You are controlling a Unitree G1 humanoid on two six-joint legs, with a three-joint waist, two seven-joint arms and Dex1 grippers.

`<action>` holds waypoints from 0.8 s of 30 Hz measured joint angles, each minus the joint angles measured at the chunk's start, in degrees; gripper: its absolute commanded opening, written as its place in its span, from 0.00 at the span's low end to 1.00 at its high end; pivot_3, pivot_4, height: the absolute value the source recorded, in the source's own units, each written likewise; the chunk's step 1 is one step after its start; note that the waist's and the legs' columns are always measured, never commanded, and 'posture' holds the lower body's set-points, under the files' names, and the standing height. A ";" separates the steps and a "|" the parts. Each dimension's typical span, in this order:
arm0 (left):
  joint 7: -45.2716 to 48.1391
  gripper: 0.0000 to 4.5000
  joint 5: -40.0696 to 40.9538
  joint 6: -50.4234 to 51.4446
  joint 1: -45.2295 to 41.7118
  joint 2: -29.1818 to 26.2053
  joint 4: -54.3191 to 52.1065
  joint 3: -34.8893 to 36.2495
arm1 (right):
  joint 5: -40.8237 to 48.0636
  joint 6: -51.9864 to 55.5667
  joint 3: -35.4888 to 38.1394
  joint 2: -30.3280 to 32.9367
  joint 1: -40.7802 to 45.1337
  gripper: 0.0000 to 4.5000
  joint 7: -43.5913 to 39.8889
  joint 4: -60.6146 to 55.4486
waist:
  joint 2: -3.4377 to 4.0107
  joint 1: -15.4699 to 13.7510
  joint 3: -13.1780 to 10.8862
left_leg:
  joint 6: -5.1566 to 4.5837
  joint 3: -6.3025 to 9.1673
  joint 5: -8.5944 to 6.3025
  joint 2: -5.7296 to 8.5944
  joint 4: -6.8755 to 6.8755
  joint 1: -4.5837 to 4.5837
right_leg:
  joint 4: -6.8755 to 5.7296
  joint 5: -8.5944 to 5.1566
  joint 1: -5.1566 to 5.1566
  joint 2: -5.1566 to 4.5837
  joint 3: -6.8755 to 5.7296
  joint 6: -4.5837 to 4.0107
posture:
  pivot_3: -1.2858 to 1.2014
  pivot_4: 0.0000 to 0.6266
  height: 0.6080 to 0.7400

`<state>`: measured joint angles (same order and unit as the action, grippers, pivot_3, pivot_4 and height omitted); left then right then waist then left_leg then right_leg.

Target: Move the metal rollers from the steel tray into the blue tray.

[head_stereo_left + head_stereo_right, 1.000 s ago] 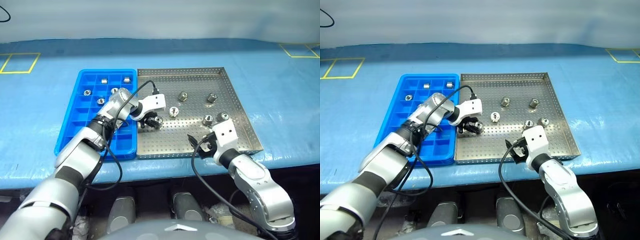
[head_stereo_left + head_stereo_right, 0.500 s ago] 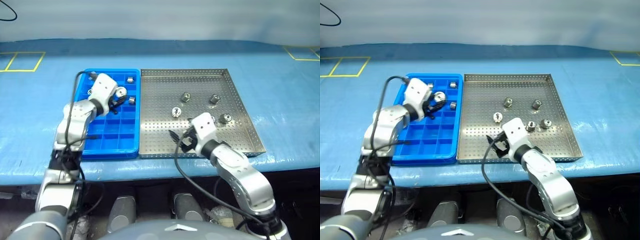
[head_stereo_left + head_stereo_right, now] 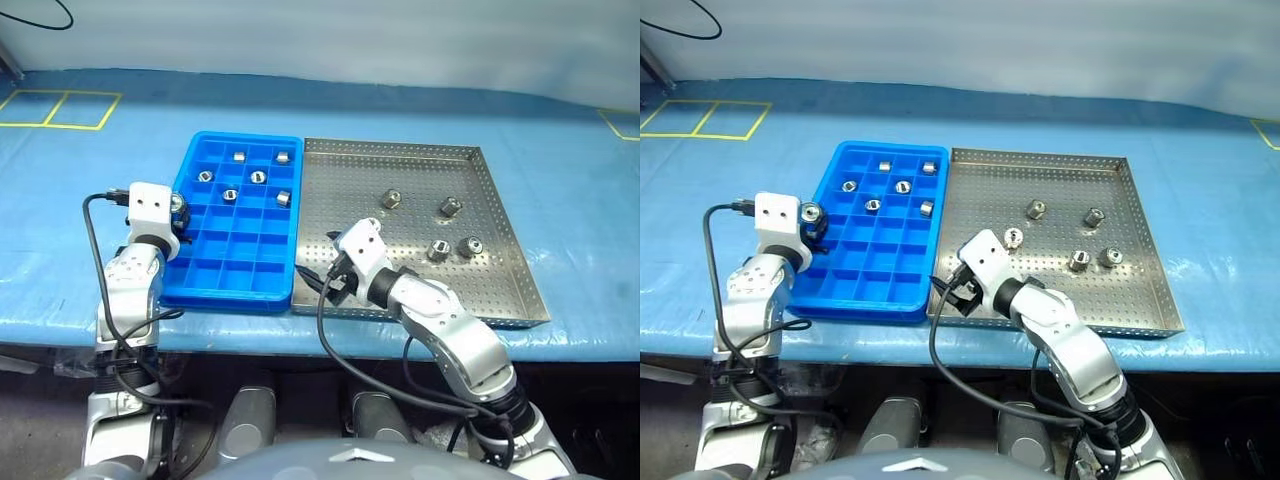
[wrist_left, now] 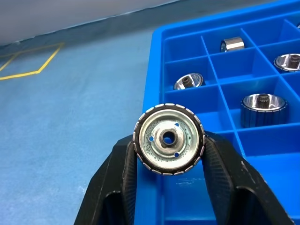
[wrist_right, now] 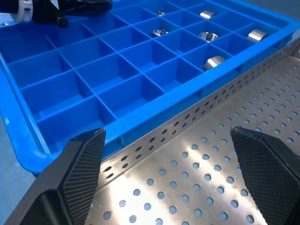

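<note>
While carrying one roller (image 4: 168, 139) over the left rim of the blue tray (image 3: 236, 285), doing the delivery step, judging by how things lie. Gripping that roller flat-face-on between the two black fingers (image 4: 124, 176) of the left gripper (image 3: 176, 222), about half closed around its ribbed edge. Hovering just beside the tray's left wall, not yet over a free square. Needing next, by this reading, a short shift inward over an unfilled compartment, then a lowering and a release so the piece drops inside rather than onto a divider or the table cover.

Holding the right gripper (image 5: 173, 164) spread wide and gripping nothing, low over the near left corner of the steel tray (image 3: 480, 310), close to the seam between the two trays.

Counting six rollers already sitting in the far squares of the blue tray, and five more (image 3: 393, 200) lying well apart on the perforated floor of the steel tray, toward its far and right parts, waiting for pickup.
</note>
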<state>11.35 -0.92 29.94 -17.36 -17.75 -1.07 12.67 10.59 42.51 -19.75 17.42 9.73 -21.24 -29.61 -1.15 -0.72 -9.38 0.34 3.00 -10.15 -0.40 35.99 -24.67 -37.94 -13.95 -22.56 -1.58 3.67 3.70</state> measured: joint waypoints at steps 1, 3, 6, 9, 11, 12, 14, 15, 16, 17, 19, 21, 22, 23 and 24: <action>0.05 0.37 0.06 -0.45 -0.55 0.11 0.88 -0.23 | -0.02 0.01 0.04 0.03 -0.35 1.00 0.10 -0.04 | 0.00 0.10 0.00 | 0.00 -0.02 0.00 -0.02 0.00 0.00 | 0.00 0.01 -0.01 0.01 0.00 -0.03 | 0.52 0.24 1.00; 0.46 0.37 0.11 -0.39 -1.21 0.02 1.79 -1.22 | -0.10 0.01 0.14 0.02 -1.00 1.00 0.52 -0.23 | 0.00 0.52 0.00 | 0.01 -0.06 0.00 -0.03 0.00 0.00 | 0.00 0.01 -0.01 0.02 0.02 -0.03 | 0.51 0.24 1.00; 0.94 0.37 0.41 0.75 -1.04 -0.05 1.53 -2.35 | -0.29 0.04 0.66 -0.01 -2.23 1.00 1.53 -0.82 | 0.00 1.39 0.00 | 0.01 -0.06 0.00 -0.02 -0.01 -0.03 | 0.02 0.04 -0.03 0.00 0.04 0.02 | 0.51 0.24 1.00; 0.80 0.54 0.97 2.19 -0.12 -0.38 -0.29 -2.35 | -0.48 0.06 1.66 -0.05 -3.24 1.00 2.31 -2.03 | 0.00 2.04 0.00 | 0.01 -0.06 0.00 -0.06 -0.05 -0.02 | 0.01 0.08 -0.06 0.02 0.04 0.08 | 0.51 0.24 1.00; 0.34 0.67 1.08 3.61 1.59 -0.40 -2.79 -2.34 | -0.56 0.06 2.20 -0.15 -4.10 1.00 2.88 -2.57 | 0.00 2.51 0.00 | 0.01 -0.07 0.00 -0.08 -0.09 -0.01 | 0.00 0.09 -0.07 0.02 0.05 0.09 | 0.50 0.24 1.00; -0.10 0.75 1.11 4.46 2.48 -0.40 -4.18 -2.17 | -0.64 0.07 2.34 -0.16 -4.50 1.00 3.06 -2.59 | 0.00 2.67 0.00 | 0.01 -0.06 0.00 -0.09 -0.09 -0.02 | 0.00 0.09 -0.09 0.03 0.05 0.10 | 0.50 0.24 1.00; -1.01 0.90 1.25 5.98 3.43 -0.39 -6.46 -1.72 | -0.80 0.10 2.49 -0.18 -5.12 1.00 3.70 -2.62 | 0.00 2.82 0.00 | 0.01 -0.06 0.00 -0.10 -0.08 -0.02 | -0.01 0.08 -0.09 0.04 0.04 0.10 | 0.50 0.24 1.00; -1.56 0.97 1.36 6.49 3.52 -0.36 -7.59 -1.28 | -0.84 0.10 2.50 -0.23 -5.26 1.00 3.79 -2.63 | 0.00 2.82 0.00 | 0.01 -0.06 0.00 -0.10 -0.07 -0.02 | -0.02 0.06 -0.09 0.05 0.04 0.09 | 0.50 0.24 1.00; -1.98 0.99 1.45 7.07 3.60 -0.35 -8.81 -0.76 | -0.85 0.10 2.50 -0.30 -5.38 1.00 3.82 -2.65 | 0.00 2.83 0.00 | 0.02 -0.07 0.00 -0.10 -0.06 -0.02 | -0.01 0.04 -0.08 0.04 0.05 0.08 | 0.50 0.24 1.00; -2.59 0.99 1.58 7.38 3.67 -0.32 -10.22 -0.20 | -0.86 0.10 2.50 -0.36 -5.44 1.00 3.83 -2.66 | 0.00 2.83 0.00 | 0.02 -0.08 0.00 -0.10 -0.05 -0.01 | -0.01 -0.04 -0.07 0.03 0.07 0.05 | 0.50 0.24 1.00; -3.61 0.99 1.74 7.88 3.87 -0.06 -12.63 0.56 | -0.87 0.10 2.53 -0.39 -5.46 1.00 3.84 -2.66 | 0.00 2.82 0.00 | 0.01 -0.11 0.00 -0.10 -0.04 -0.01 | 0.01 -0.07 -0.06 0.01 0.10 0.10 | 0.50 0.24 1.00; -3.79 0.99 2.16 8.41 4.23 0.39 -14.23 0.55 | -0.88 0.10 2.58 -0.44 -5.44 1.00 3.81 -2.66 | -0.01 2.77 0.00 | 0.01 -0.11 0.00 -0.09 -0.04 -0.01 | 0.02 -0.07 -0.06 -0.01 0.11 0.09 | 0.51 0.24 1.00; -3.65 0.99 2.36 8.47 4.45 0.58 -14.70 0.33 | -0.88 0.10 2.61 -0.44 -5.44 1.00 3.81 -2.65 | -0.01 2.76 0.00 | 0.01 -0.11 0.00 -0.09 -0.04 -0.02 | 0.03 -0.07 -0.06 -0.01 0.11 0.09 | 0.51 0.24 1.00; -3.13 0.99 2.86 8.52 4.58 0.62 -15.04 -0.13 | -0.89 0.10 2.68 -0.45 -5.44 1.00 3.81 -2.65 | -0.01 2.71 0.00 | 0.01 -0.11 0.00 -0.09 -0.04 -0.02 | 0.03 -0.07 -0.06 -0.01 0.11 0.09 | 0.51 0.24 1.00; -2.45 0.99 3.37 8.58 4.59 0.59 -15.32 -0.86 | -0.92 0.10 2.74 -0.46 -5.42 1.00 3.81 -2.65 | -0.01 2.67 0.00 | 0.01 -0.11 0.00 -0.08 -0.05 -0.02 | 0.02 -0.07 -0.06 0.00 0.10 0.09 | 0.51 0.24 1.00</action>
<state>8.90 2.45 38.52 -12.78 -17.16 -16.39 11.82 9.67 42.61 -17.01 16.96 4.31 -17.42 -32.26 -1.15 1.95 -9.38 0.35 2.89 -10.14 -0.48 35.95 -24.68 -37.92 -14.02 -22.62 -1.58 3.77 3.79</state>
